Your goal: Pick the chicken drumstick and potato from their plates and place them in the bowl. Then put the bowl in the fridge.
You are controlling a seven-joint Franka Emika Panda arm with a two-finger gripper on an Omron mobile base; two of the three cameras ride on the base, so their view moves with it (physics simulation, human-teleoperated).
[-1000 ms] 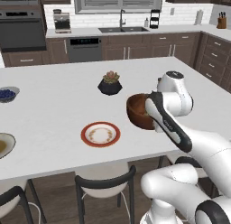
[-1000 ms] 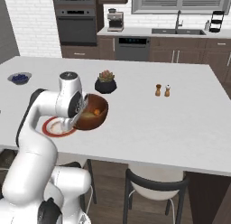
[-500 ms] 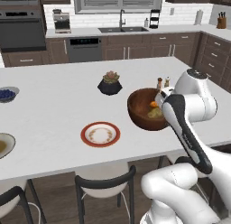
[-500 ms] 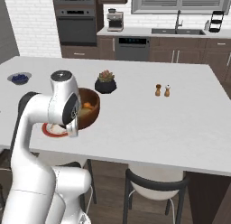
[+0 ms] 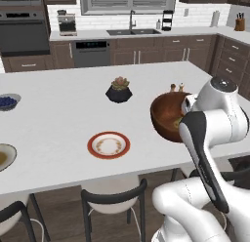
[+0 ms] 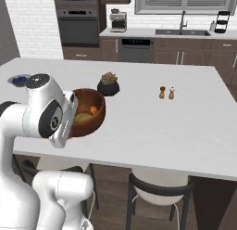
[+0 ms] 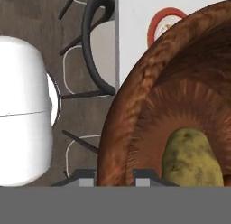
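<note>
My gripper (image 7: pixel 115 177) is shut on the rim of the dark reddish-brown wooden bowl (image 5: pixel 167 117), holding it tilted just over the island counter near its front edge. The olive-brown potato (image 7: pixel 191 160) lies inside the bowl (image 6: pixel 89 114), beside the orange-brown chicken drumstick (image 6: pixel 93 110). The white plate (image 5: pixel 108 145) with the red-orange rim sits bare on the counter left of the bowl. At the far left edge lies the grey-olive plate (image 5: pixel 3 157). The fridge is out of view.
A black plant pot (image 5: pixel 119 91) stands mid-counter, with two small shakers (image 6: pixel 166 92) farther right. A small bowl of blueberries (image 5: pixel 7 101) sits at the left. Dark stools (image 5: pixel 111 196) stand under the counter's front edge.
The arm has swung the bowl to the right in the left base view, away from the red-rimmed plate. The grip on the rim has stayed the same.
</note>
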